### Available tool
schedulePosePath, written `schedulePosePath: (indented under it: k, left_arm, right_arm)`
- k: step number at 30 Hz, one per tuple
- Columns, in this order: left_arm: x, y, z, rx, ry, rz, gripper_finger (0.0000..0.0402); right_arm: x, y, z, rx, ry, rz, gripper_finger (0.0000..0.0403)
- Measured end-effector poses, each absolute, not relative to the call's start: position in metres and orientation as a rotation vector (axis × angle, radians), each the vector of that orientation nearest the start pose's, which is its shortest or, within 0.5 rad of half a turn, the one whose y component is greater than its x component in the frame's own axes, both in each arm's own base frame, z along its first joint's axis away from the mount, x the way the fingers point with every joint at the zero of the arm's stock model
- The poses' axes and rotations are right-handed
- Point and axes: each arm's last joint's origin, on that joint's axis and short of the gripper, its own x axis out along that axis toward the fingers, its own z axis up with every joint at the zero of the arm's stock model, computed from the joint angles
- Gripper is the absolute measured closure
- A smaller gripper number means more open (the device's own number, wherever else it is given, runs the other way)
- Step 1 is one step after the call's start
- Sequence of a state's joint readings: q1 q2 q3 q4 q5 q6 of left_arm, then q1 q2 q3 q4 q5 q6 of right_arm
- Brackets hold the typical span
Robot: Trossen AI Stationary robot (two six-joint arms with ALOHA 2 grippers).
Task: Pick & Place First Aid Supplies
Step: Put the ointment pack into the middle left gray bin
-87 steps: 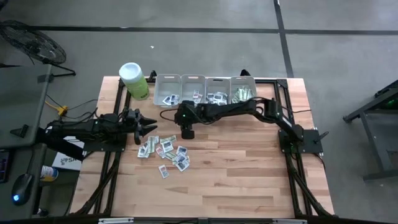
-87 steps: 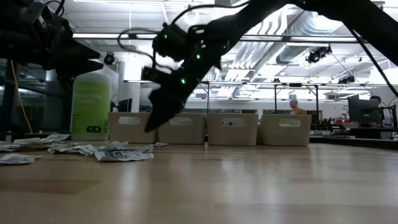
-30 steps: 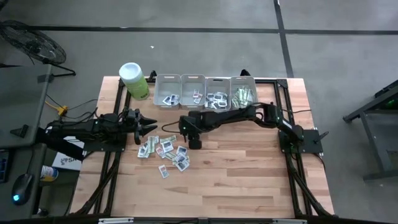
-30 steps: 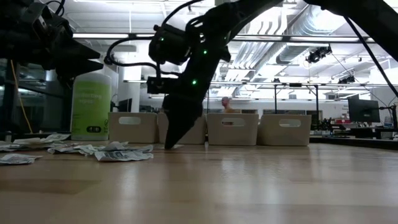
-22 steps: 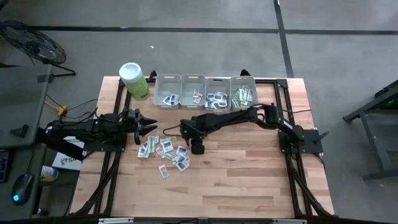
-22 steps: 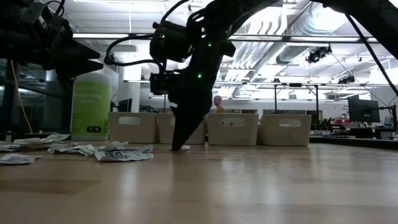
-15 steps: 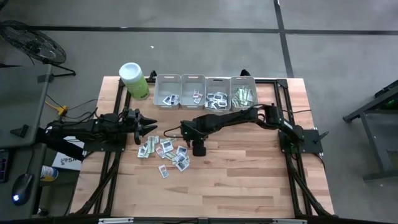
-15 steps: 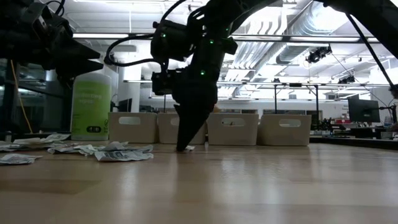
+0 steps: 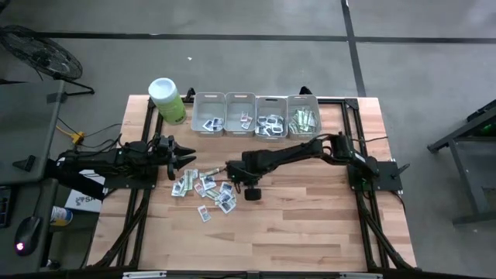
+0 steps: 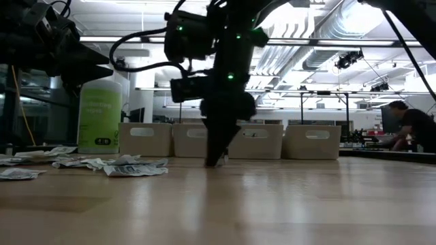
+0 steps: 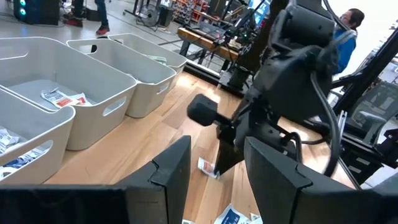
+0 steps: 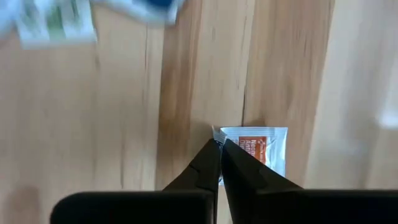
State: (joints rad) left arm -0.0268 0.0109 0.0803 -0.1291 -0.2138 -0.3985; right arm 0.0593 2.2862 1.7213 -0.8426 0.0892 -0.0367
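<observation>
Pincers are doing different jobs. The right pincer [image 12: 219, 144] has just gone from spread to pressed together, tips down on the worktop [image 9: 310, 225] at the right edge of the scattered packets [image 9: 208, 190]. In the right wrist view its tips are meeting on the corner of one white packet with an orange print [image 12: 260, 152], which is lying flat on the wood; whether paper is actually caught between the tips I cannot tell. In the seconds before, this arm was sweeping from near the bins [image 9: 256, 114] toward the pile and lowering. So the pick is probably being made, with lift and carry to a bin remaining. The left pincer [image 9: 188, 158] is waiting spread well above the pile's back-left side.
</observation>
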Motion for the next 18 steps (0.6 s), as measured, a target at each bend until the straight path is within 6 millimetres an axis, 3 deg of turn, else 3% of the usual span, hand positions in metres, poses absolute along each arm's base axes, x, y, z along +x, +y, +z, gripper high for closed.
schedulePosePath:
  k: [5,9,14,18]
  left_arm:
    - [0.092,0.004,0.177,-0.390,0.022,0.196,0.0252]
    - [0.092,0.004,0.177,-0.390,0.022,0.196,0.0252]
    - [0.092,0.004,0.177,-0.390,0.022,0.196,0.0252]
    - [0.092,0.004,0.177,-0.390,0.022,0.195,0.0252]
  right_arm:
    - [0.435,0.028,0.150,-0.325,1.432,-0.038,0.0400]
    - [0.434,0.024,0.183,-0.481,1.336,-0.111,0.0400]
    - [0.429,0.009,0.201,-0.621,1.327,-0.183,0.0400]
    - [0.427,-0.016,0.220,-0.686,1.302,-0.238,0.0401]
